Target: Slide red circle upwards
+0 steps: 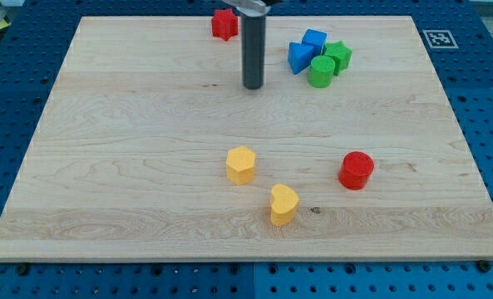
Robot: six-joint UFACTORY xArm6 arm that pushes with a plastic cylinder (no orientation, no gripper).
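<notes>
The red circle is a short red cylinder on the wooden board, right of centre and towards the view's bottom. My tip is the lower end of a dark rod that comes down from the view's top. It stands near the top centre, well up and to the left of the red circle, touching no block.
A red star-like block sits at the top edge, left of the rod. A cluster of two blue blocks, a green cylinder and a green block lies right of my tip. A yellow hexagon and a yellow heart lie bottom centre.
</notes>
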